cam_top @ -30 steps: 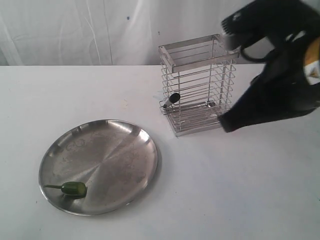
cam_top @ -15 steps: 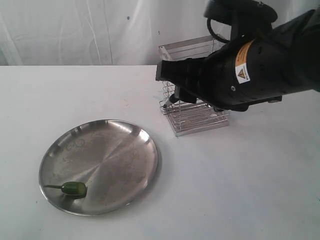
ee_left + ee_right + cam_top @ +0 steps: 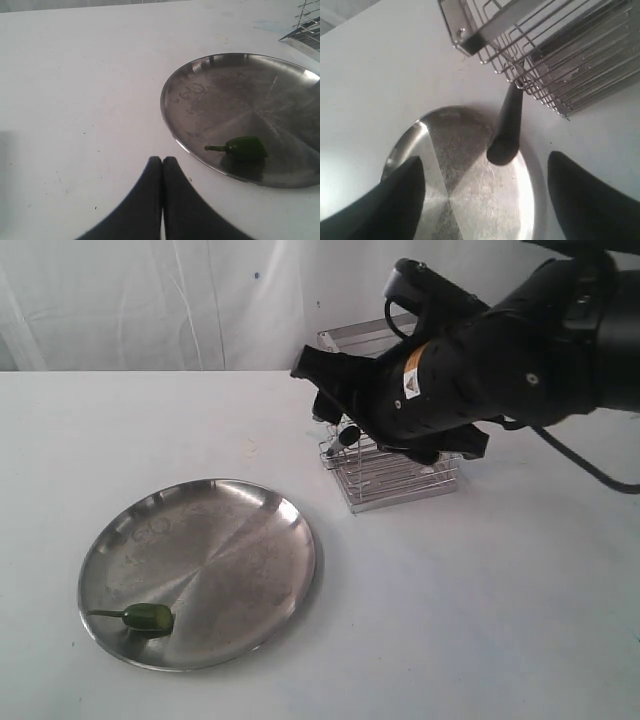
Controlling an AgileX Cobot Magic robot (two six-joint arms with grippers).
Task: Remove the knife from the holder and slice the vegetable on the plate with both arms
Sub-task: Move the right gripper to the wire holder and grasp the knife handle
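The knife (image 3: 507, 125) sat ungrasped in the holder (image 3: 400, 475), its handle before the open right claw (image 3: 484, 157). The left claw (image 3: 162, 165) was closed and empty. The chilli (image 3: 148, 617) lay uncut on the plate (image 3: 230, 540).

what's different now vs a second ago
The right gripper swung in from the right edge of the exterior view, leftward across the front of the holder, toward the knife handle poking out through the wires. Its jaws stand open with the handle lined up between them, no grip yet. Nothing was taken or let go. Knife, holder, plate and vegetable have not moved.
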